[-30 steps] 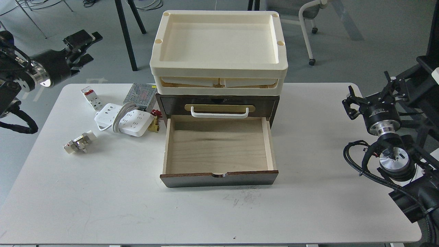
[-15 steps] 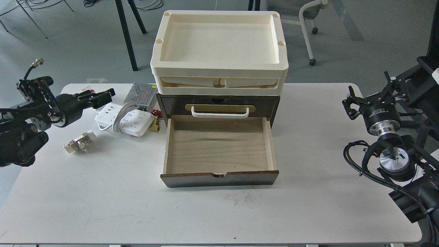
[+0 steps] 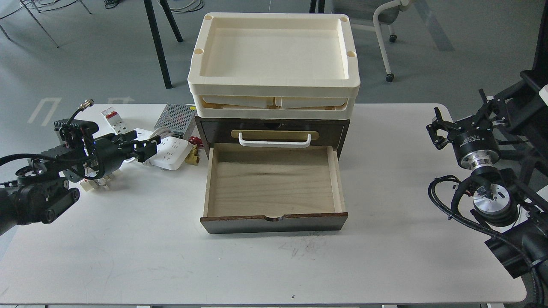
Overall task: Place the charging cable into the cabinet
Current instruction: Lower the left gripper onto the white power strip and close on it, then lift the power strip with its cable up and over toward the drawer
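I am reaching for the charging cable left of the cabinet; my left gripper is spread at its near end. Next I must close on it.

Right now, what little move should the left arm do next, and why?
Probably ease the left pincer a bit further onto the cable and close on it. The pincer looks open at the strip's left end, the strip lies on the table, and the drawer is already open.
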You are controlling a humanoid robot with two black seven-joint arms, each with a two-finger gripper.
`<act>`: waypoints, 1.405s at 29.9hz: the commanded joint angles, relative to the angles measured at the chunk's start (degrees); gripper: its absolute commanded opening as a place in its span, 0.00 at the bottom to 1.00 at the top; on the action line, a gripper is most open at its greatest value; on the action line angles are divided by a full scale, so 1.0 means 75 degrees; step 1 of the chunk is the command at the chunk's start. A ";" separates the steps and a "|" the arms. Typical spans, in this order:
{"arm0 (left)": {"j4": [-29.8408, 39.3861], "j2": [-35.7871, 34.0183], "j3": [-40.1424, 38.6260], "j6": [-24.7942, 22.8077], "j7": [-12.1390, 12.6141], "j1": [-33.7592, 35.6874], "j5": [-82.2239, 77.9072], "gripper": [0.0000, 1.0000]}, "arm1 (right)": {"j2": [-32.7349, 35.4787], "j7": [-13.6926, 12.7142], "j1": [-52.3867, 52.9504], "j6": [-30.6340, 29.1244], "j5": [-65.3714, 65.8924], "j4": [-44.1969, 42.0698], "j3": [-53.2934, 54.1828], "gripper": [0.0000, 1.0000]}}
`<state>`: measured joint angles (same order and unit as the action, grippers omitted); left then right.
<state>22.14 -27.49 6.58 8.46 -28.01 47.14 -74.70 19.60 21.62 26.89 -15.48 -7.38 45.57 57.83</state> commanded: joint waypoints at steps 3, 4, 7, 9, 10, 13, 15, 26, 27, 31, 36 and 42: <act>-0.1006 0.0653 0.0119 0.0009 0.0002 -0.0005 -0.0001 0.68 | 0.0001 0.0000 0.0000 0.0001 0.0000 -0.0006 0.0000 1.00; -0.1111 0.0759 0.0119 0.0009 0.0002 -0.0005 -0.0001 0.67 | 0.0001 0.0000 0.0000 0.0001 0.0000 0.0006 0.0000 1.00; -0.1334 0.0958 0.0119 -0.0003 0.0002 0.0007 0.0011 0.65 | 0.0001 0.0000 0.0000 0.0001 0.0000 0.0006 0.0000 1.00; -0.1417 0.1052 0.0130 -0.0003 0.0002 0.0007 -0.0001 0.63 | 0.0001 0.0000 0.0000 -0.0011 0.0000 -0.0005 0.0000 1.00; -0.1498 0.1111 0.0130 -0.0003 0.0002 -0.0005 -0.0001 0.61 | 0.0001 0.0000 0.0000 0.0001 0.0000 -0.0006 0.0000 1.00; -0.1756 0.1275 0.0177 -0.0003 0.0002 -0.0005 -0.0001 0.58 | 0.0001 0.0000 0.0000 0.0001 0.0000 -0.0005 0.0000 1.00; -0.1874 0.1357 0.0434 -0.0003 0.0002 -0.0005 0.0011 0.53 | 0.0001 0.0000 0.0000 0.0001 0.0000 -0.0006 0.0000 1.00; -0.2073 0.1369 0.0751 0.0009 0.0002 -0.0005 0.0046 0.13 | 0.0001 0.0000 0.0000 -0.0011 0.0000 -0.0006 0.0000 1.00; -0.2120 0.1381 0.0751 0.0009 0.0002 -0.0005 0.0057 0.11 | 0.0001 0.0000 0.0000 -0.0011 0.0000 -0.0006 0.0000 1.00; -0.2155 0.1381 0.0740 0.0009 0.0002 0.0042 0.0151 0.08 | 0.0001 0.0000 0.0000 0.0001 0.0000 -0.0006 0.0000 1.00; -0.2155 0.1334 0.0646 0.0009 0.0002 0.0124 0.0175 0.06 | 0.0001 0.0000 0.0000 0.0001 0.0000 -0.0006 0.0000 1.00; -0.2226 0.1065 0.0634 -0.0085 0.0002 0.0417 0.0560 0.06 | 0.0001 0.0000 0.0000 -0.0011 0.0000 -0.0006 0.0000 1.00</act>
<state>5.62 -18.47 11.40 8.20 -27.99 49.41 -72.43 19.60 21.62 26.89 -15.50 -7.38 45.52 57.83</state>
